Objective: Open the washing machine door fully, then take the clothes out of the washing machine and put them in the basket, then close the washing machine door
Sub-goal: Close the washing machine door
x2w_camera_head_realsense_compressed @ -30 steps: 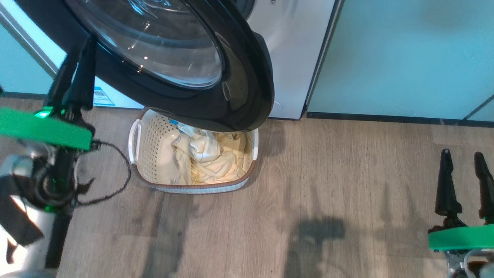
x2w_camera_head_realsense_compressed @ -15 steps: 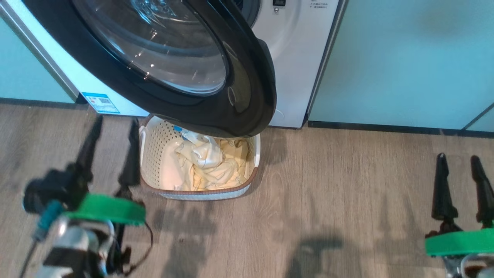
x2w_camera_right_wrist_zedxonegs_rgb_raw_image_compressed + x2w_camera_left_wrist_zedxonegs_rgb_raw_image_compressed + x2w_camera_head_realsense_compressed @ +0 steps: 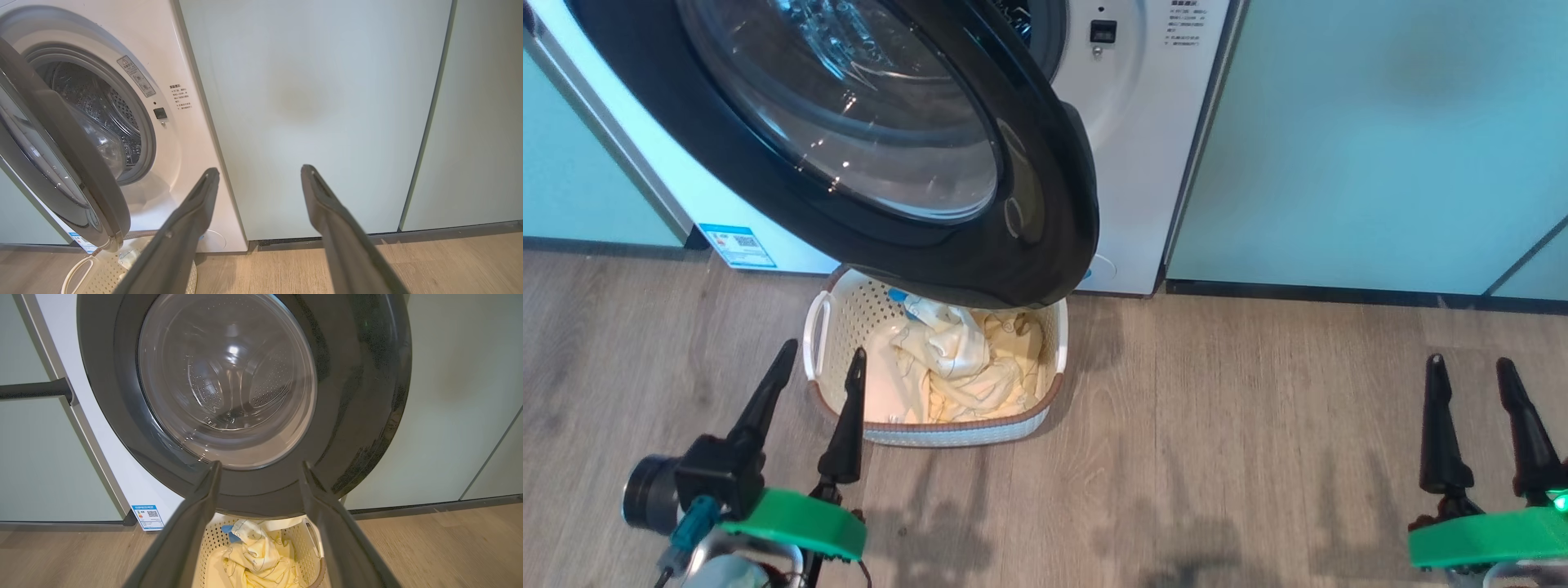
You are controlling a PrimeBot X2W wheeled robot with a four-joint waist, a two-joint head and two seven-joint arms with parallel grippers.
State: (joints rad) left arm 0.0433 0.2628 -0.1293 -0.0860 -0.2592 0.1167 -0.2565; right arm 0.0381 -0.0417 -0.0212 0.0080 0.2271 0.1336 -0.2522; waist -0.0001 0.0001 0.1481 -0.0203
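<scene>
the clothes (image 3: 956, 363) lie heaped in the basket (image 3: 968, 426), pale yellow with a bit of blue at the back. the basket sits on the floor (image 3: 1217, 425) right in front of the washing machine (image 3: 1143, 163). the washing machine door (image 3: 849, 139) stands swung out, and its black rim hangs over the basket's far edge. in the right wrist view, the part of the drum (image 3: 102, 110) that i can see looks bare.

what has changed is my left hand (image 3: 823, 351). a second ago it was raised beside the door's left rim; now it has dropped low, just beside the basket's near left corner. its fingers are spread wide and hold nothing. the head camera has tilted too, so i don't read the door as having moved. my right hand (image 3: 1468, 362) sits well apart at the lower right, fingers just as wide and empty, facing the pale cupboard panel (image 3: 1380, 122).

i judge the unloading done and only the closing left. nothing touches the door yet, so i need to bring a hand back to its outer face and push.
</scene>
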